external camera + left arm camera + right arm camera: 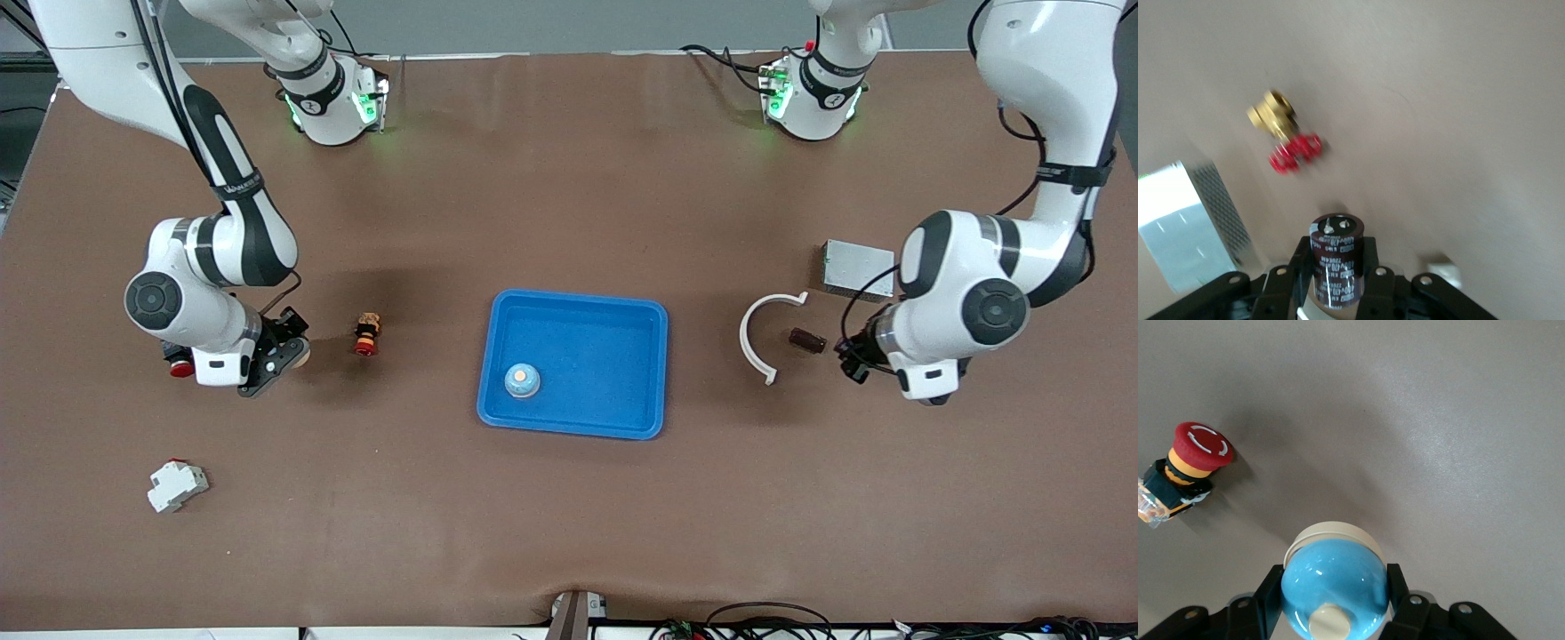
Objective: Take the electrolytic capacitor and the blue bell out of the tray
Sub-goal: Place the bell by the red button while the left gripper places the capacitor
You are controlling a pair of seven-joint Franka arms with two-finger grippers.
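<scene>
Front view: left gripper (837,348) well above the table at its own arm's end, capacitor (807,340) at its fingertips, clear of the tray (622,311). Right gripper (286,356) low at its arm's end, well apart from the tray. A blue dome (522,380) lay in the tray.

Left wrist view: fingers clamped on the capacitor.

Right wrist view: fingers clamped on the bell (1333,583); red button (1195,463) near.

Step, judged: both pieces out and awaiting release. Next move calls for opening each grip low, then checking the dome.
</scene>
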